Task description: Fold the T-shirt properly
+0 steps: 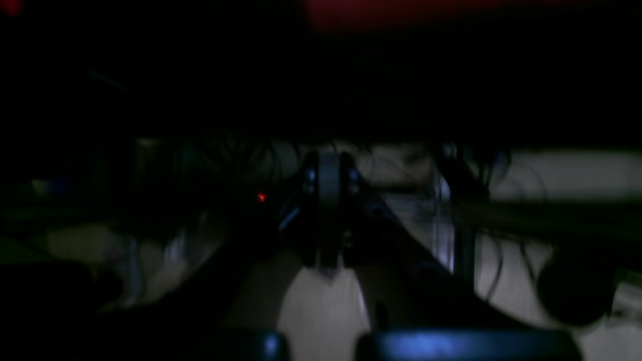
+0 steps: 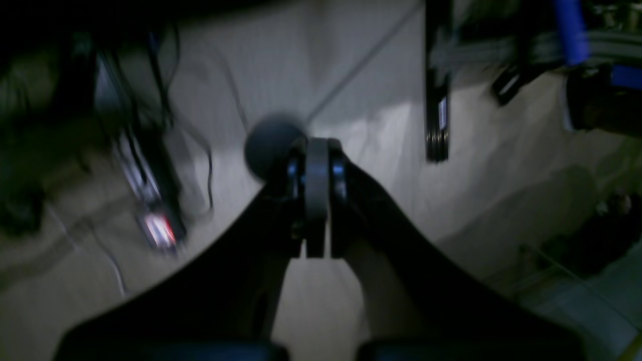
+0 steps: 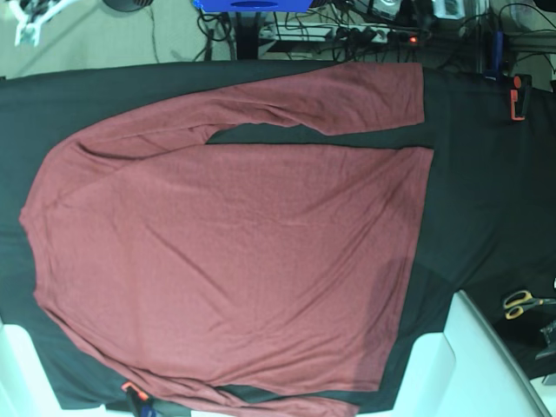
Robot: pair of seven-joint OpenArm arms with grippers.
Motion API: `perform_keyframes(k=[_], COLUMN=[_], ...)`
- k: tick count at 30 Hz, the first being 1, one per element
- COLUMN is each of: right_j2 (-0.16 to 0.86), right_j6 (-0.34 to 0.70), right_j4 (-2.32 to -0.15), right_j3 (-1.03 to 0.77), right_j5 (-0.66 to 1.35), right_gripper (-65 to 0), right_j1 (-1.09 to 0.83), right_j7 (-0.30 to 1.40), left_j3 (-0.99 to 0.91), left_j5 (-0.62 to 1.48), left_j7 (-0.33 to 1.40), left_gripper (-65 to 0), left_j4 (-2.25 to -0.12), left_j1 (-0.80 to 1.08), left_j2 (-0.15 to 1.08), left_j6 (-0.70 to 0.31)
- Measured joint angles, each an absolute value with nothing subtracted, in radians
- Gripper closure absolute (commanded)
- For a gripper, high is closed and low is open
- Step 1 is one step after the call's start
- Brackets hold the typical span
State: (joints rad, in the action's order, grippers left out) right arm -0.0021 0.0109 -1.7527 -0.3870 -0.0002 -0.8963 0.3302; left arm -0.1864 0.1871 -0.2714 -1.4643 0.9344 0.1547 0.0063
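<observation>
Since the T-shirt (image 3: pixel 234 252) lies spread flat on the bench (image 3: pixel 486 191) and the left gripper (image 1: pixel 328 220) and right gripper (image 2: pixel 317 200) are both closed and empty, we should open them before pinching a sleeve.

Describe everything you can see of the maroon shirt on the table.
The T-shirt is plain maroon, long-sleeved, of thin soft knit with no print. It lies spread flat on the black table cloth, shoulders toward the base view's left and hem toward its right, with light wrinkles across the body. One sleeve runs along the top edge, bent back toward the hem; the other lies along the bottom edge, partly cut off. No gripper touches it.
</observation>
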Motion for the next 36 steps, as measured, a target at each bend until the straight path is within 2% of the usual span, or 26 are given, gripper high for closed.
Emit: perform_keyframes(k=[2, 5, 8, 9, 10, 12, 14, 21, 23, 27, 29, 32, 36], right_j2=[-0.025, -0.039, -0.045, -0.054, -0.065, -0.075, -0.075, -0.072, -0.069, -0.052, -0.049, -0.027, 0.016], right_j6=[0.017, 0.019, 0.150, 0.191, 0.235, 0.336, 0.402, 0.431, 0.431, 0.439, 0.434, 0.438, 0.429], right_j4=[-1.831, -1.937, -1.971, -1.970, -1.969, -1.969, -1.968, -1.968, -1.968, -1.968, -1.968, -1.968, -1.968], right_j3=[-0.410, -0.429, -0.426, -0.426, -0.427, -0.429, -0.428, -0.428, -0.428, -0.428, -0.429, -0.429, -0.433], right_j5=[0.008, -0.002, 0.007, 0.013, 0.030, 0.102, 0.184, 0.241, 0.241, 0.252, 0.282, 0.413, 0.494], right_gripper=[-5.7, -19.4, -34.5, -39.9, -44.4, -50.1, -50.6, -50.7, -52.5, -60.3, -62.4, -62.1, -62.1], right_j1=[-0.890, -0.838, -0.776, -0.758, -0.746, -0.733, -0.725, -0.646, -0.629, -0.611, -0.602, -0.599, -0.600], right_j7=[0.354, 0.420, 0.462, 0.480, 0.485, 0.493, 0.493, 0.587, 0.595, 0.603, 0.605, 0.607, 0.606], left_j3=[-0.215, -0.225, -0.223, -0.222, -0.221, -0.221, -0.221, -0.142, -0.134, -0.136, -0.136, -0.134, -0.151], left_j5=[0.189, 0.192, 0.192, 0.192, 0.194, 0.193, 0.196, 0.223, 0.339, 0.509, 0.511, 0.514, 0.554], left_j7=[-0.274, -0.264, -0.262, -0.263, -0.263, -0.262, -0.260, -0.266, -0.262, -0.263, -0.258, -0.265, -0.273], left_gripper=[0.0, 0.0, 0.0, -4.9, -13.2, -26.0, -31.6, -27.6, -28.0, -28.0, -28.1, -28.1, -28.1], left_j4=[-1.516, -1.568, -1.609, -1.619, -1.626, -1.639, -1.654, -1.603, -1.563, -1.517, -1.514, -1.514, -1.481], left_j1=[0.942, 0.955, 0.958, 0.956, 0.956, 0.956, 0.955, 0.911, 0.898, 0.896, 0.895, 0.886, 0.884], left_j2=[0.153, 0.155, 0.153, 0.153, 0.153, 0.153, 0.152, 0.128, 0.131, 0.152, 0.167, 0.163, 0.120], left_j6=[0.000, 0.003, 0.001, 0.000, 0.000, 0.000, 0.001, -0.007, 0.000, 0.006, -0.055, -0.139, -0.136])
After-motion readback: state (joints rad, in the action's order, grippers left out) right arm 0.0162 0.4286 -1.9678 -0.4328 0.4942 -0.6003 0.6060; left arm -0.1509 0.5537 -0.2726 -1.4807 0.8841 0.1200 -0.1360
